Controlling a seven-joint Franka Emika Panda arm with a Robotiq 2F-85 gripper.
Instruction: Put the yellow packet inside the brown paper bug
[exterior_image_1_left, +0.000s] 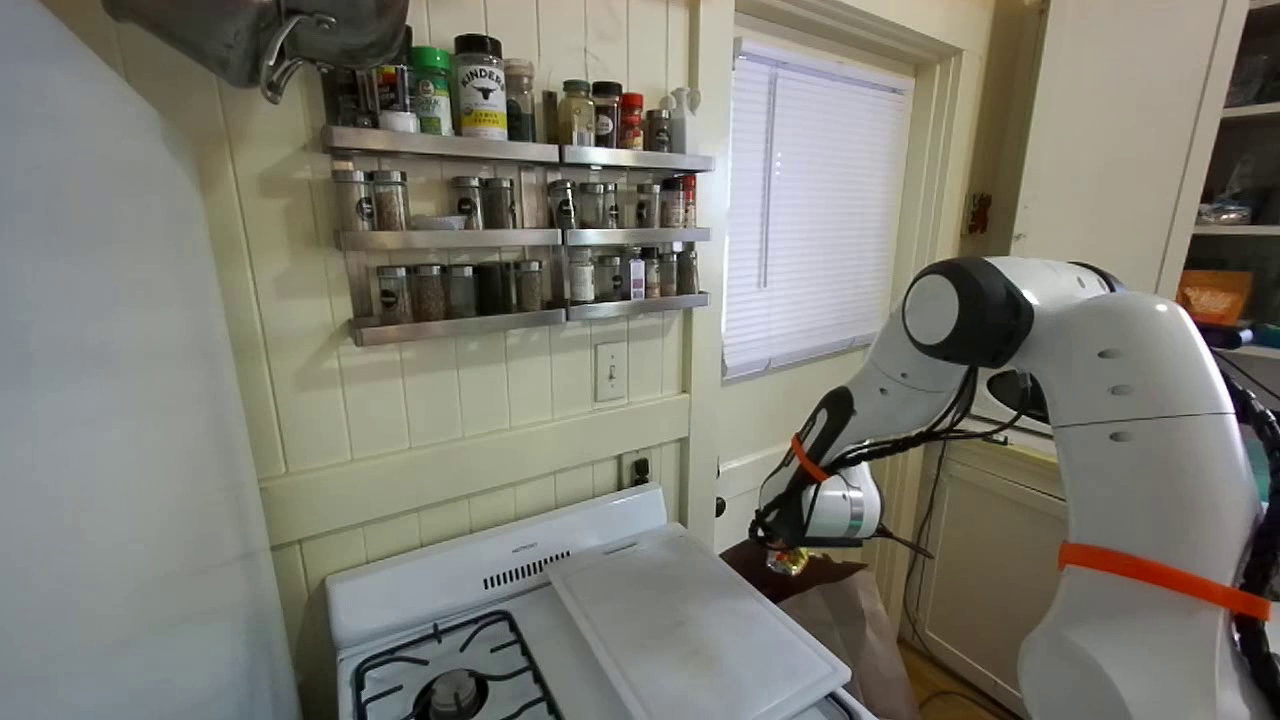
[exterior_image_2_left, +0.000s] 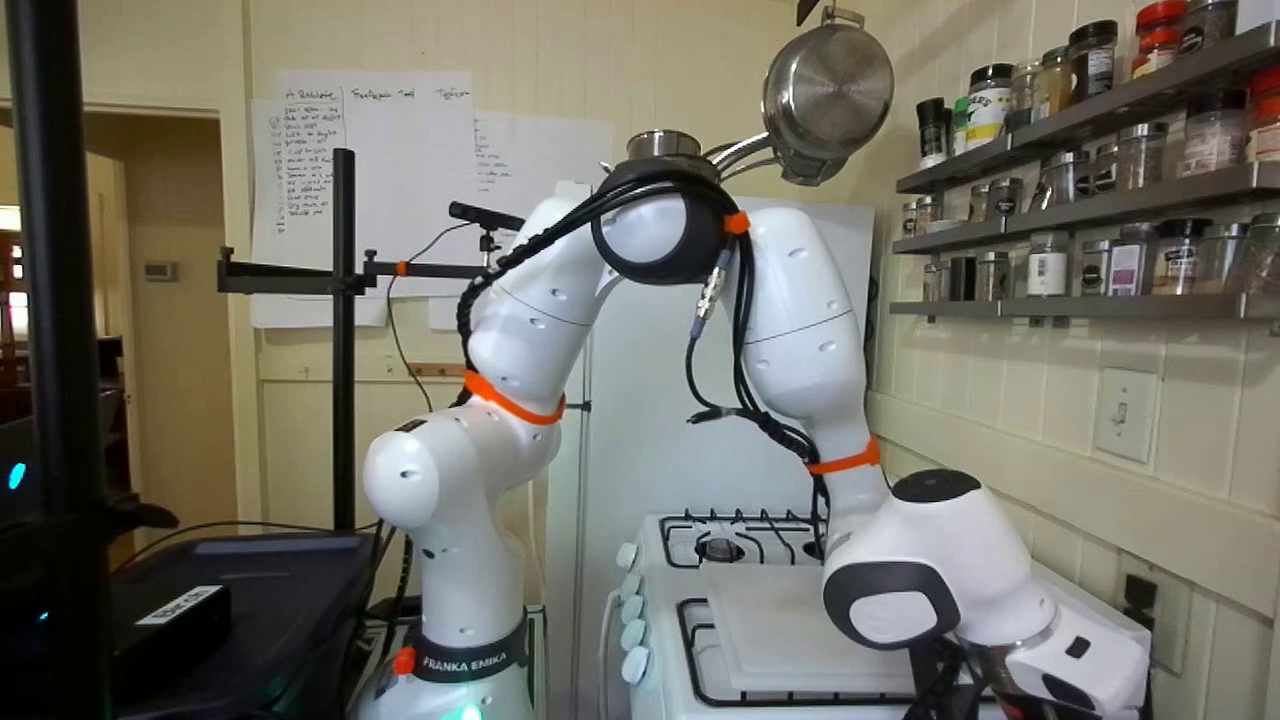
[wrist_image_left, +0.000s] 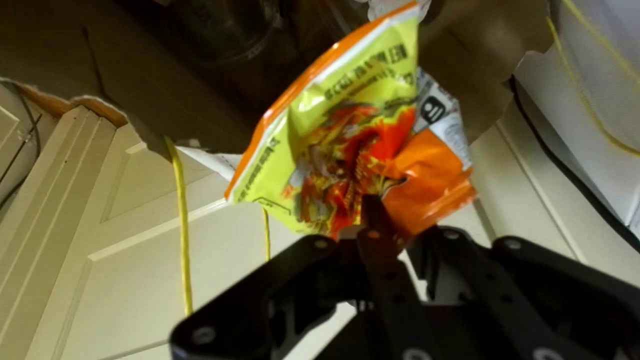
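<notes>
The wall (exterior_image_1_left: 430, 380) is made of cream boards. 3 rows of metal shelves (exterior_image_1_left: 450, 239) hold little jars (exterior_image_1_left: 391, 200) up above a white stove (exterior_image_1_left: 430, 590). Next to them, a white window blind (exterior_image_1_left: 815, 210) is down and bright. Brown floor (exterior_image_1_left: 920, 672) peeks out. Big papers (exterior_image_2_left: 400, 180) hang near a doorway (exterior_image_2_left: 185, 380).

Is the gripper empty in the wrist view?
No, the gripper holds the yellow packet, crumpled where it is pinched.

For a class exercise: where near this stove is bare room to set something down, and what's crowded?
Bare: the white panel on the stove, between an exposed burner and the brown paper bag. Crowded: spice shelves, and the bag's mouth, where the gripper holds the yellow packet.
</notes>
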